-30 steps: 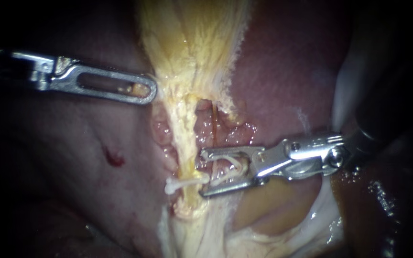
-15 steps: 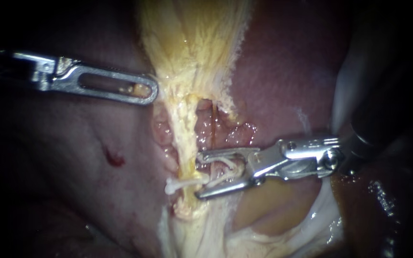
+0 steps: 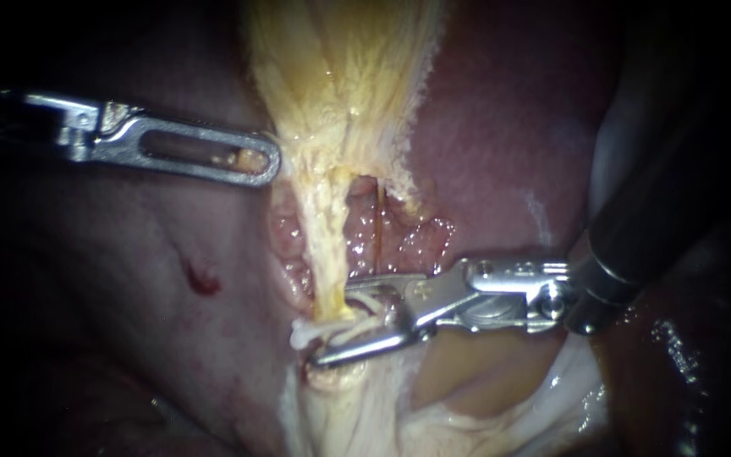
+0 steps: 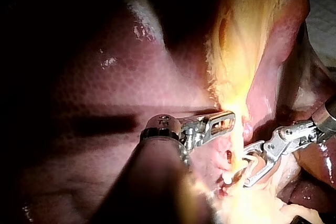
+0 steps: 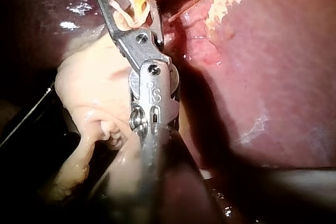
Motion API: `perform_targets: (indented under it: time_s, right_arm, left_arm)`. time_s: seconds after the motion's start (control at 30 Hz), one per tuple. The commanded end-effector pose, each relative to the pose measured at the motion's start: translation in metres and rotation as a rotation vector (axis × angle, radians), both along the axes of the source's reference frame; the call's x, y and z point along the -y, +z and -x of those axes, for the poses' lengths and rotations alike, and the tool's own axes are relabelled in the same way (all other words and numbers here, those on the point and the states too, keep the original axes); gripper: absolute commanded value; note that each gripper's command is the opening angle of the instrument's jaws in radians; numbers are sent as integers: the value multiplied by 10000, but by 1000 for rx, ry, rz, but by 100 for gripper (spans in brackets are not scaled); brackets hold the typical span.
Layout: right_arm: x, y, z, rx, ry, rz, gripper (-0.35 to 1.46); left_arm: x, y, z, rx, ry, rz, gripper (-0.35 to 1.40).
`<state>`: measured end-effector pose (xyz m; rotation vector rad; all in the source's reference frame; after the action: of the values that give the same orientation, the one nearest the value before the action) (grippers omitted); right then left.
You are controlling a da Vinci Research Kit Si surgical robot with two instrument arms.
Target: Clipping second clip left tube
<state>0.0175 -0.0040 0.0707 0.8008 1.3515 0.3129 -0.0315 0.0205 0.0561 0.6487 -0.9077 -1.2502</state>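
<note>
The left tube is a yellow strand running down from the gallbladder. A white clip crosses its lower end. My right instrument comes in from the upper right. Its jaws stand open astride the left tube, right at that clip, and carry a second white clip between them. The right wrist view shows the right instrument with the tube and white clip between its jaws. My left instrument is shut on the gallbladder's edge, seen in the left wrist view as left instrument.
A thin reddish right tube runs beside the left one over raw pink tissue. Dark red liver surrounds the site, with a small red spot on it. Pale fatty tissue lies under the right instrument's shaft.
My right instrument has slid left and slightly down, so its open jaws now straddle the left tube at the placed clip. The left instrument has held still.
</note>
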Motion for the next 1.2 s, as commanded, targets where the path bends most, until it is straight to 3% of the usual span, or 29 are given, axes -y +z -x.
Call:
perform_targets:
  time_s: [0.03, 0.33, 0.77, 1.2]
  right_arm:
    - [1, -1, -2, -8, 0, -4, 49]
    - [6, -5, -25, -57, -5, -42, 49]
    - [7, -1, -42, -79, -16, -58, 49]
    - [26, -26, -41, -158, -99, -91, 49]
  left_arm:
    - [0, 0, 0, 0, 0, 0, -35]
    - [0, 0, 0, 0, 0, 0, -35]
    - [0, 0, 0, 0, 0, 0, -35]
    - [-1, 2, 0, 0, 1, 0, -35]
